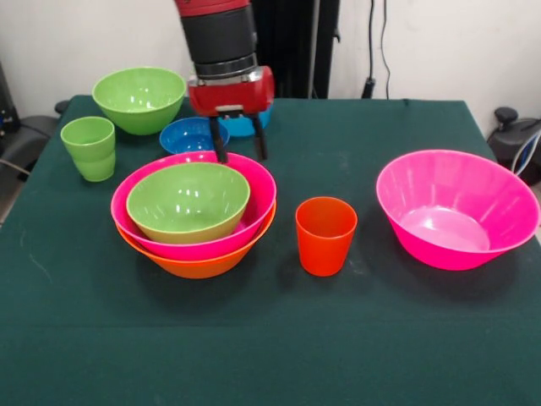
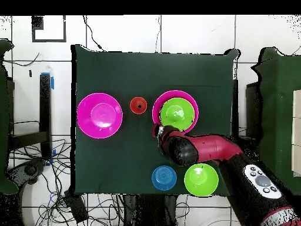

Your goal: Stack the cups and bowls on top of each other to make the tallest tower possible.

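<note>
Glossy plastic bowls (image 1: 193,211) on matt cloth table (image 1: 254,338).

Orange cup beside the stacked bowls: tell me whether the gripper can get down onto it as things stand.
Probably yes. The orange cup stands upright and alone on the table, apart from the stacked bowls and the pink bowl. Nothing covers it, and the open gripper hangs nearby.

Green bowl (image 1: 188,201) nested in pink (image 1: 254,211), in orange (image 1: 199,266). Upright beside the tower: orange cup (image 1: 325,235), second pink bowl (image 1: 456,209). Farther back: green cup (image 1: 89,147), green bowl (image 1: 139,99), blue bowls (image 1: 193,135).
</note>
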`<state>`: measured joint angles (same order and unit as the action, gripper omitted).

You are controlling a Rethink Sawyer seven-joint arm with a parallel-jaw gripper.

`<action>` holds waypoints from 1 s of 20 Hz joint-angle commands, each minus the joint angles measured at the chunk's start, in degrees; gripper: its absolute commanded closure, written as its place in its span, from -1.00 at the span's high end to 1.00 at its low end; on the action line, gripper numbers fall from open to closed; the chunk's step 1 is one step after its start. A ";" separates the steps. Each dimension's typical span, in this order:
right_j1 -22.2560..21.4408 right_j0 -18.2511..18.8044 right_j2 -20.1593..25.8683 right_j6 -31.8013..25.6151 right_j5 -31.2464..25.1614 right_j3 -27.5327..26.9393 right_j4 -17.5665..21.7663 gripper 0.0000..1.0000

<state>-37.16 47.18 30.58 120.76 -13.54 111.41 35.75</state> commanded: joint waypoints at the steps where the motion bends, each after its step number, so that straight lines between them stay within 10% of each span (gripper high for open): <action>1: -0.08 -6.02 -7.24 13.56 4.85 5.67 -4.12 1.00; 20: 0.86 -23.38 -13.36 22.13 13.45 6.21 -17.95 1.00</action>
<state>-38.68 28.19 20.17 129.21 -5.86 115.47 22.77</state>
